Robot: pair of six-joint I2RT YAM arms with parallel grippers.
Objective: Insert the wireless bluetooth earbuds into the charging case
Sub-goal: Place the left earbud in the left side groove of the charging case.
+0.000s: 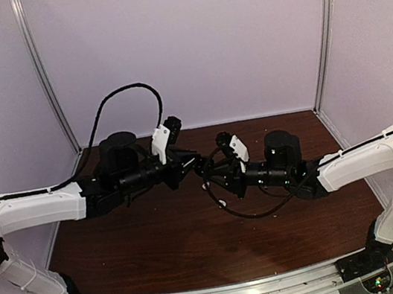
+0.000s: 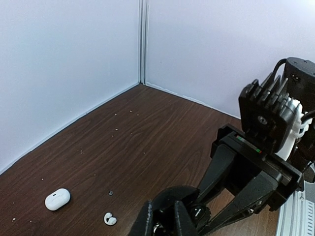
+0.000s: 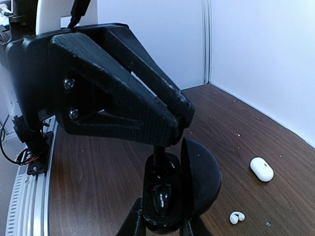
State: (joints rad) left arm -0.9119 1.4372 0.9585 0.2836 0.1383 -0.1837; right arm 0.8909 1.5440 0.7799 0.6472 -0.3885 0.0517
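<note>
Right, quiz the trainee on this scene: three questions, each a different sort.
1. True or false: the white case lies on the table.
2. The right gripper is shut on: A) the white case, B) an open black case, C) nothing.
3. How many white buds lie loose near the white case?

Key: 1 true; 2 B; 3 one.
</note>
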